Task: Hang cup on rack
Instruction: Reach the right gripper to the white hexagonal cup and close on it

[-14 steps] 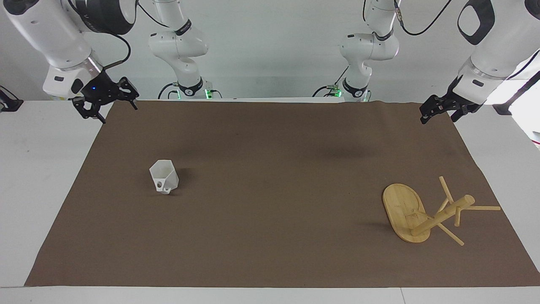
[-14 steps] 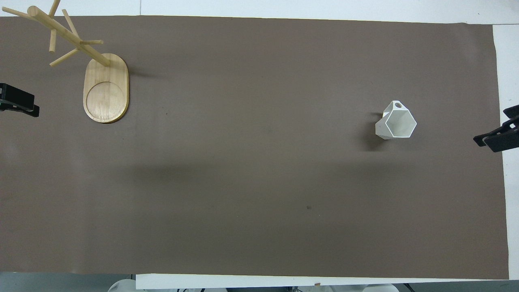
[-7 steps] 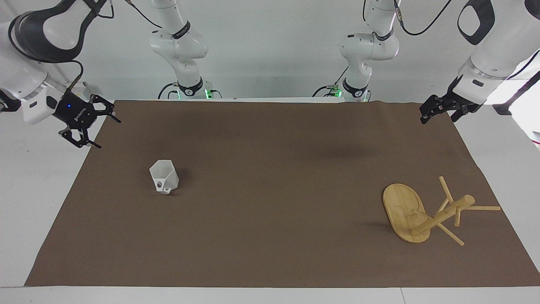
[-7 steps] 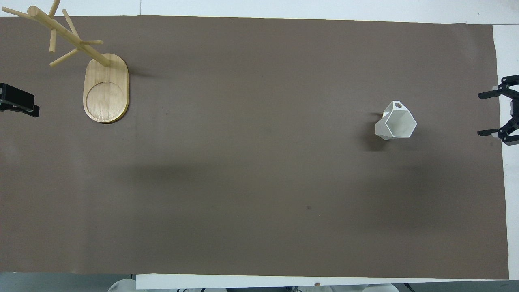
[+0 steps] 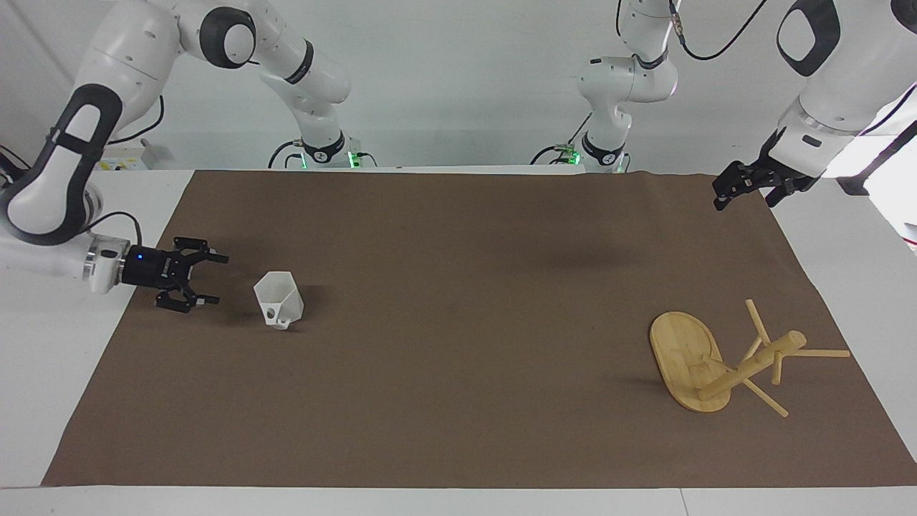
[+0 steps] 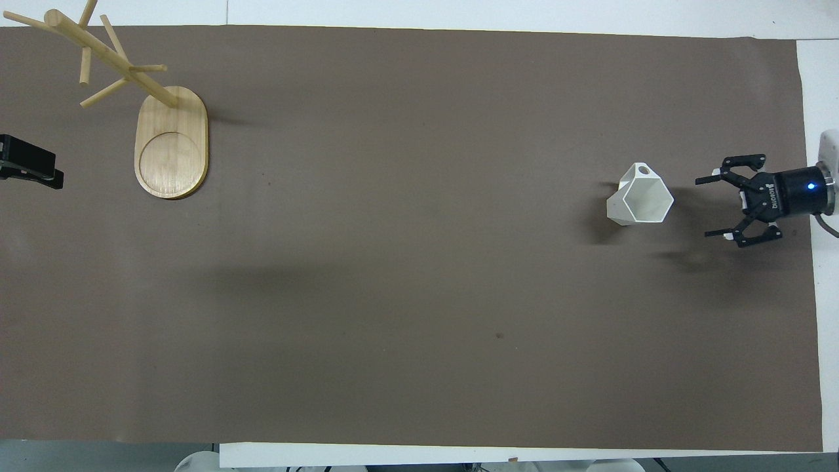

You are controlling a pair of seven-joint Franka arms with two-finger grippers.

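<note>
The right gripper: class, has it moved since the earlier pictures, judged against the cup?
Yes. The right gripper has come down from over the mat's edge at its own end and now sits low beside the cup, open, not touching it. The cup stands where it was.

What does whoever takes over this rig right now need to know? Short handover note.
Right pincer: open, low over the mat, beside the cup, not touching it.
Left pincer: waiting over the mat's edge at its own end.
Cup: upright on the mat, toward the right arm's end.
Rack: standing toward the left arm's end, pegs bare.
Done: nothing gripped yet.
Left: grip the cup, carry it over, hang it on a peg.
</note>
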